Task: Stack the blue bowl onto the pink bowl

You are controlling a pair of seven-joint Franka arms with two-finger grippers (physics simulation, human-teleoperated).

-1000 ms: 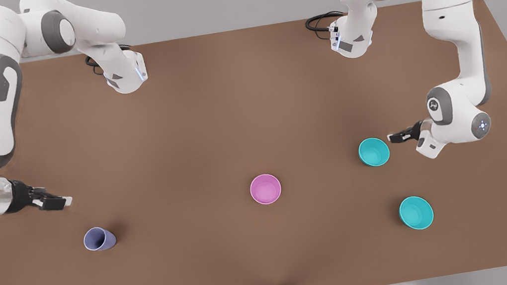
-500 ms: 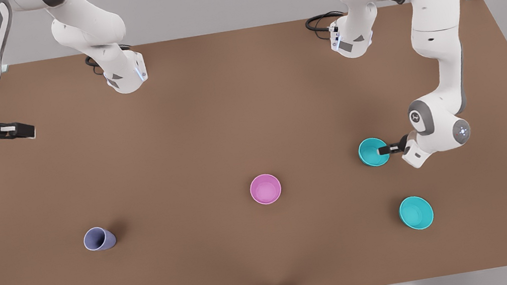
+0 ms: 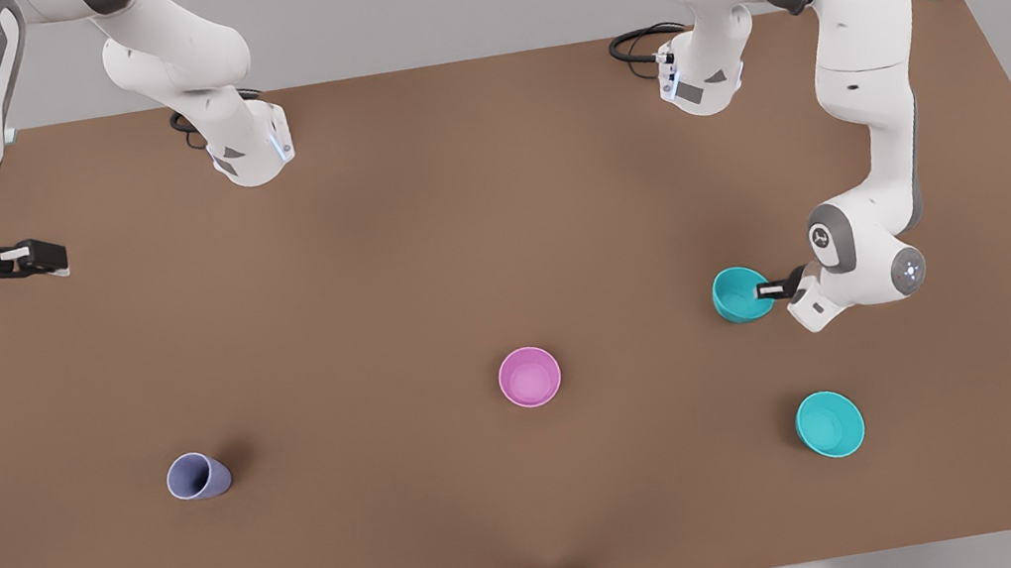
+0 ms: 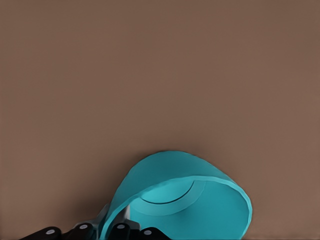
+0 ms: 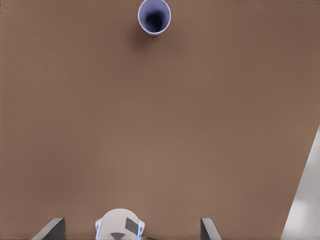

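Right gripper (image 3: 51,258): upper left of the front view, waiting, fingers together on nothing.
Lavender cup (image 3: 197,475): lower left.
Pink bowl (image 3: 529,377): centre, low.
Blue bowl (image 3: 739,293): right of centre, tilted.
Left gripper (image 3: 768,290): clamped on blue bowl's rim.
Second teal bowl (image 3: 829,424): lower right.

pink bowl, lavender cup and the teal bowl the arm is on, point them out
pink bowl (image 3: 529,377), front view, inner floor
lavender cup (image 3: 197,476), front view, rim opening
teal bowl (image 3: 739,293), front view, inside wall
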